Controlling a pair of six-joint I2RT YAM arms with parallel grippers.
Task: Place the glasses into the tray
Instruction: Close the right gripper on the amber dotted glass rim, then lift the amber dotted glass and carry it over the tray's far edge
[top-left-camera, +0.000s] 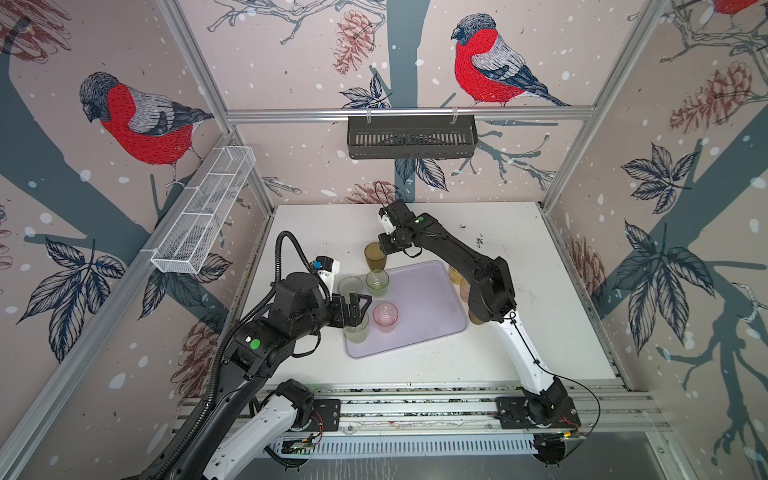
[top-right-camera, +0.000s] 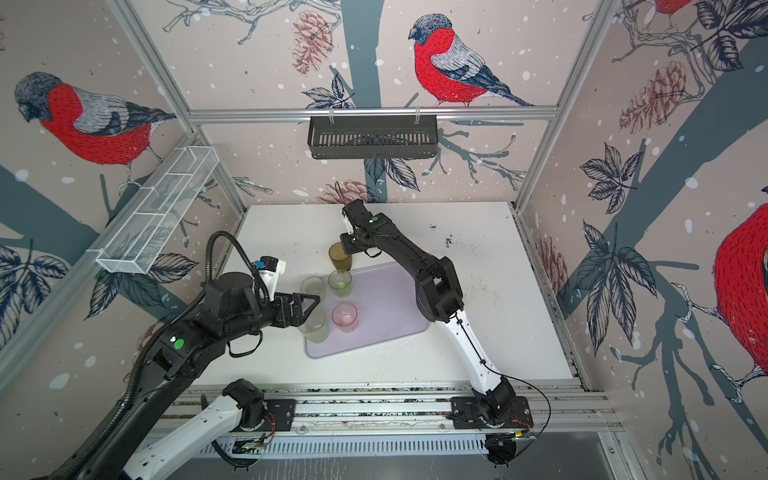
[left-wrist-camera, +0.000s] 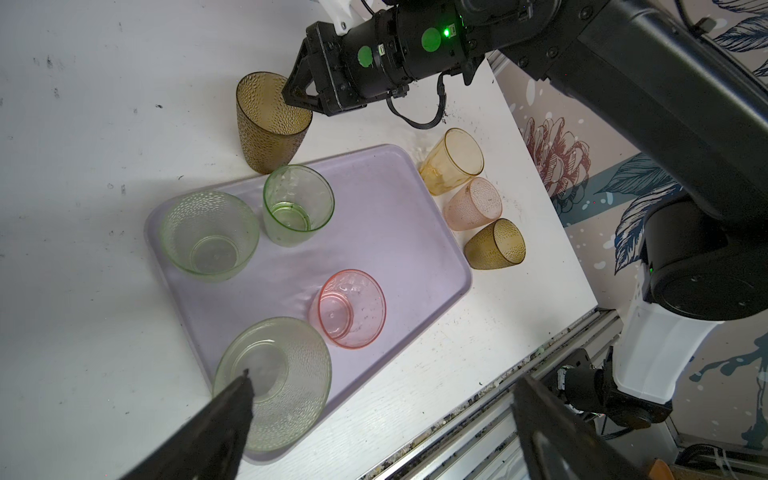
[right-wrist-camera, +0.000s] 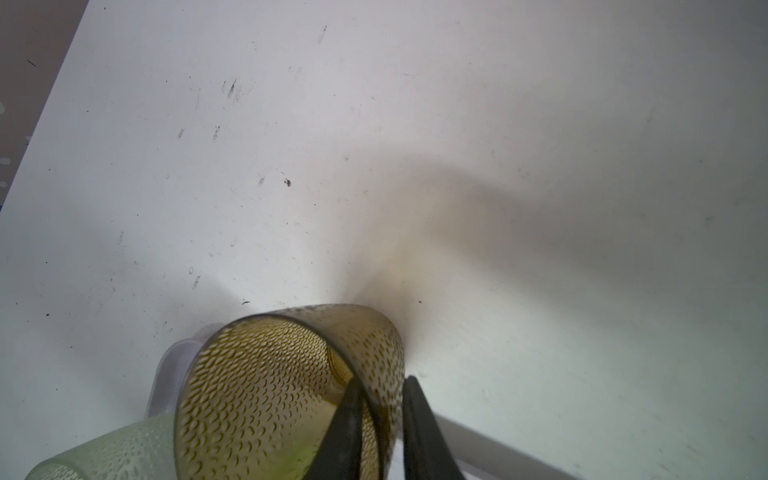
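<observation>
The lavender tray (top-left-camera: 419, 307) (left-wrist-camera: 374, 232) holds several upright glasses: pale green (left-wrist-camera: 210, 235), brighter green (left-wrist-camera: 297, 203), pink (left-wrist-camera: 351, 307), and another pale green one (left-wrist-camera: 274, 382) at its near left corner. My left gripper (top-left-camera: 357, 309) (left-wrist-camera: 384, 374) hovers open over that last glass. Behind the tray's far left corner a dark brown glass (top-left-camera: 375, 256) (right-wrist-camera: 257, 395) stands on the table. My right gripper (top-left-camera: 384, 247) (right-wrist-camera: 380, 380) is closing on its rim wall, one finger inside and one outside. Amber (left-wrist-camera: 453, 160), peach (left-wrist-camera: 473, 203) and brown (left-wrist-camera: 494, 243) glasses stand right of the tray.
My right arm (top-left-camera: 486, 286) stretches over the tray's right edge and hides most of the three glasses there in both top views. A black slotted basket (top-left-camera: 411, 137) hangs on the back wall and a white wire basket (top-left-camera: 203, 212) on the left wall. The aluminium rail (top-left-camera: 415, 407) runs along the front.
</observation>
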